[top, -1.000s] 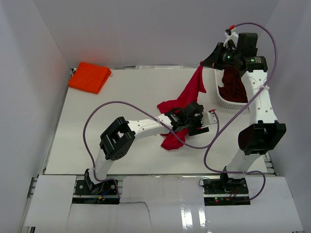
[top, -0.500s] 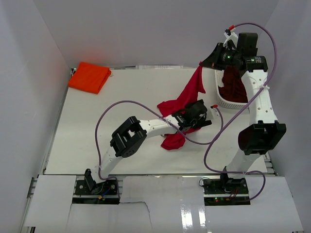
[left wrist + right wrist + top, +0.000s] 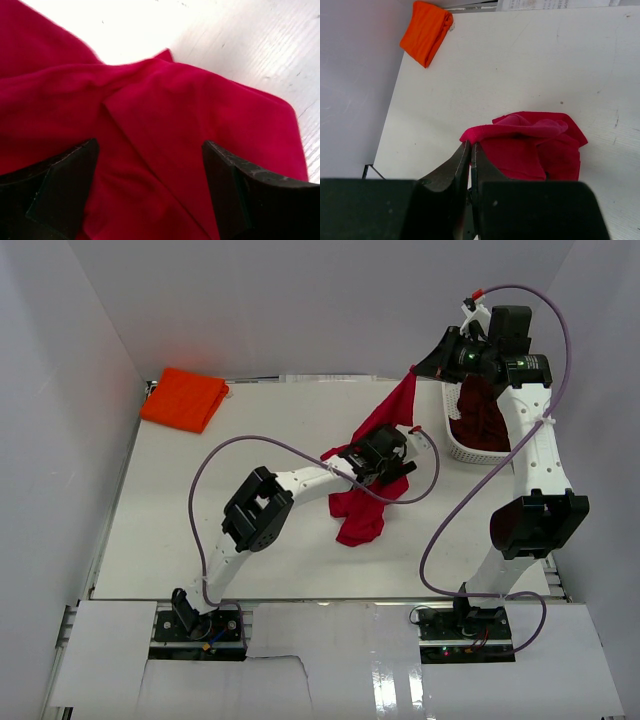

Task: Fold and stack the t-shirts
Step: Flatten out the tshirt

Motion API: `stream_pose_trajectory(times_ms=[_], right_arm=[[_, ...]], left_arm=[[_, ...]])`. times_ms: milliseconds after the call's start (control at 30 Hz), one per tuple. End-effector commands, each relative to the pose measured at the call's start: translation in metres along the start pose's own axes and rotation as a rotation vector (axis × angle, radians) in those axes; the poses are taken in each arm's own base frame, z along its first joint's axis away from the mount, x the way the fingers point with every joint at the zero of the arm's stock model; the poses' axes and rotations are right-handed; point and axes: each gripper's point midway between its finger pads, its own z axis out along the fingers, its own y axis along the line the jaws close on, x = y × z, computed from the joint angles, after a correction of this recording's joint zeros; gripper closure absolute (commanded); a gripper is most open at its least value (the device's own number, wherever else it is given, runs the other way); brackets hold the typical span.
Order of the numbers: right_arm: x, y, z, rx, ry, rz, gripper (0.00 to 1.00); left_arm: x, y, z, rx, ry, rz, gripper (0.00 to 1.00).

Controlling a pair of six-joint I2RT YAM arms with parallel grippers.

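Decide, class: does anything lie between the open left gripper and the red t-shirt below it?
Nothing visible does. The left gripper hangs open directly over the red t-shirt, and only bare red cloth shows between its fingers.

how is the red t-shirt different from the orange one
The orange t-shirt lies folded flat at the far left corner; the red t-shirt is crumpled, unfolded. The right gripper pinches the red t-shirt's edge up, with the left gripper open above it; nothing touches the orange t-shirt. Both are plain bright cloth.
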Motion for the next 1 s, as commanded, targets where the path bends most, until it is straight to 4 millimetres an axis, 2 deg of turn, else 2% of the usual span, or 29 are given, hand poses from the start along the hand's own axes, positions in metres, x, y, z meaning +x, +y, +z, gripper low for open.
stream_pose_trajectory(times_ms=[0,100,133,233,300,367,400,467,500,700,767,833,867,900,967], right_arm=[[-0.016,0.023,-0.013,-0.046,-0.046,-0.047,0.92],[-0.018,0.022,-0.012,-0.043,-0.046,-0.045,0.92],[-0.017,0.023,-0.012,-0.044,-0.045,-0.045,0.92],[-0.017,0.021,-0.012,-0.042,-0.044,-0.046,0.92],[-0.016,0.022,-0.012,-0.043,-0.043,-0.046,0.92],[-0.016,0.022,-0.012,-0.043,-0.043,-0.046,0.92],[-0.017,0.022,-0.012,-0.042,-0.043,-0.046,0.92],[-0.016,0.022,-0.012,-0.043,-0.043,-0.046,0.92],[-0.016,0.022,-0.012,-0.043,-0.043,-0.046,0.92],[-0.016,0.02,-0.011,-0.04,-0.039,-0.045,0.92],[-0.016,0.022,-0.011,-0.045,-0.038,-0.045,0.92],[-0.016,0.022,-0.011,-0.047,-0.036,-0.044,0.92],[-0.017,0.023,-0.011,-0.047,-0.036,-0.044,0.92],[-0.018,0.023,-0.012,-0.045,-0.04,-0.045,0.92],[-0.017,0.023,-0.012,-0.046,-0.036,-0.046,0.92]], left_arm=[[-0.002,-0.008,-0.002,0.067,0.004,-0.04,0.05],[0.001,-0.019,-0.002,0.118,0.015,-0.043,0.14],[0.004,-0.022,-0.002,0.135,0.022,-0.039,0.21],[0.006,-0.024,-0.002,0.14,0.025,-0.03,0.3],[0.007,-0.022,-0.001,0.127,0.032,-0.031,0.44],[0.007,-0.02,-0.001,0.117,0.034,-0.034,0.52],[0.008,-0.019,-0.001,0.109,0.038,-0.038,0.7],[0.005,-0.016,-0.001,0.102,0.032,-0.041,0.86],[0.003,-0.014,-0.003,0.095,0.029,-0.049,1.0],[-0.01,-0.001,-0.009,0.043,0.008,-0.079,1.0],[-0.006,0.012,-0.006,-0.03,0.026,-0.079,0.83],[-0.006,0.014,-0.006,-0.049,0.024,-0.08,0.72],[-0.007,0.015,-0.006,-0.052,0.021,-0.079,0.6],[-0.005,0.014,-0.006,-0.054,0.025,-0.079,0.52],[-0.003,0.018,-0.005,-0.082,0.031,-0.077,0.43]])
